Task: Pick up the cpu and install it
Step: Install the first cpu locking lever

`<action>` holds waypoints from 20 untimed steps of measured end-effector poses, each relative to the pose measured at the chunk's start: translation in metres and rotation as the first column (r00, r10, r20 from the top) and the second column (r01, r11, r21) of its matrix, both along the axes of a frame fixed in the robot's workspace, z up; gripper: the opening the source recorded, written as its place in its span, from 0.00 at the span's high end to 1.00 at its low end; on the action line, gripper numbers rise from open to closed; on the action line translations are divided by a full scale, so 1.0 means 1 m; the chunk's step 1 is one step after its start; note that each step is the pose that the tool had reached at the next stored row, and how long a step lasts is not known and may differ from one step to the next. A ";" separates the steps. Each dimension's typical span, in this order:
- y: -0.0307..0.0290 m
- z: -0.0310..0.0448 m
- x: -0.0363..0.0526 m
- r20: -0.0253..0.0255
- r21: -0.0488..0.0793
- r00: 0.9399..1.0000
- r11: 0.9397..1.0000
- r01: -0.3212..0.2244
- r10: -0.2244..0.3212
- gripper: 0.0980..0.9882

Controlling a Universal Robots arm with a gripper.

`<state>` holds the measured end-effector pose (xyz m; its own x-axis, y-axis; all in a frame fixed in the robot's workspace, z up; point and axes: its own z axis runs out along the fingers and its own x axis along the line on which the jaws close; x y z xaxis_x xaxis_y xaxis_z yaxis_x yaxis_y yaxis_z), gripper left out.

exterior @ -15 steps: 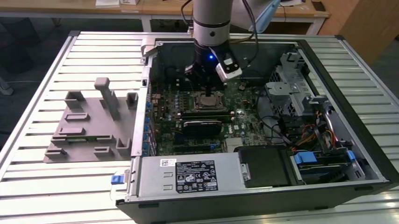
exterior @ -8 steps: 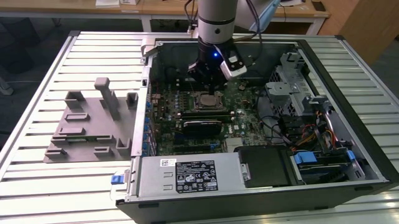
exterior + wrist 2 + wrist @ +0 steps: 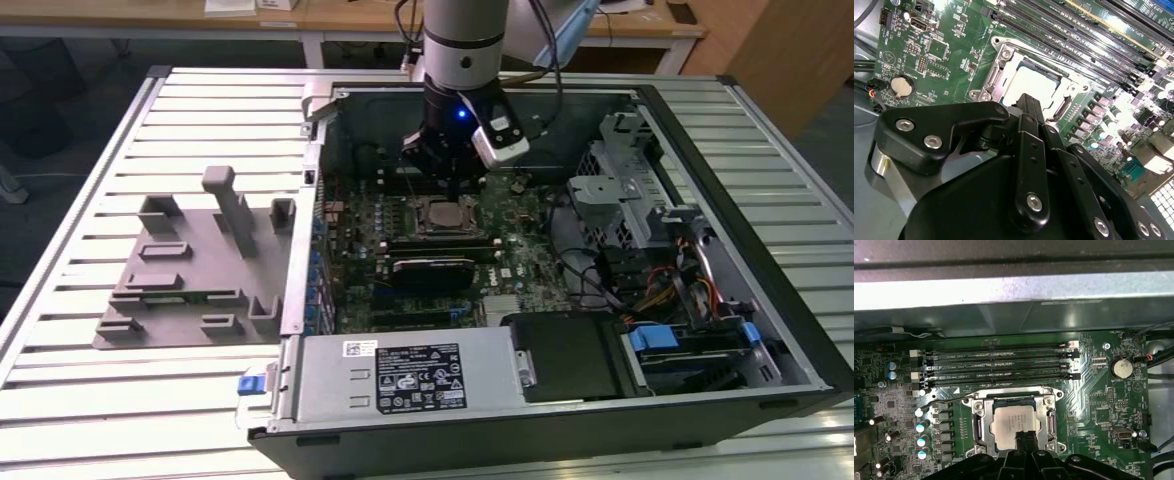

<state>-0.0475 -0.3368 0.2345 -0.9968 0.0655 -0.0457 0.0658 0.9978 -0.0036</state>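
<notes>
Your cpu [image 3: 1014, 421] lies flat in the socket frame [image 3: 977, 412] on the motherboard [image 3: 1094, 405]. Its silver top faces up and its edges sit square to the frame, so the chip looks seated. Whether the frame is latched over it, you cannot tell from here. The socket sits just beside the four memory slots [image 3: 999, 365], with the coin cell battery [image 3: 1121, 367] off to one side.

Your gripper [image 3: 1024, 436] hangs directly above the chip's near edge. The fingers [image 3: 1019, 439] are pressed together with nothing visible between them. That reads as a pose for checking or nudging the chip, not for carrying it. In the second wrist view the gripper [image 3: 1026, 102] points down at the same pale square of the cpu [image 3: 1029, 80], close over it. Contact cannot be confirmed.

In the exterior view the arm drops almost straight down into the open computer case [image 3: 787, 330], which lies on its side on the slatted table [image 3: 80, 400] so the board faces up for a vertical approach. The wrist is vertical and the gripper [image 3: 447, 185] is low over the cpu [image 3: 441, 212]. The grey fixture [image 3: 174, 280] stands on the table well apart, toward the exterior view's left.
</notes>
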 end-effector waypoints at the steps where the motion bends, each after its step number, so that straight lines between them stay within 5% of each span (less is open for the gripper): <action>1: 0.0000 0.0000 0.0000 0.000 0.000 1.000 1.000 0.000 0.000 0.99; 20: 0.0000 0.0001 -0.0161 0.000 0.000 1.000 1.000 0.000 0.000 0.99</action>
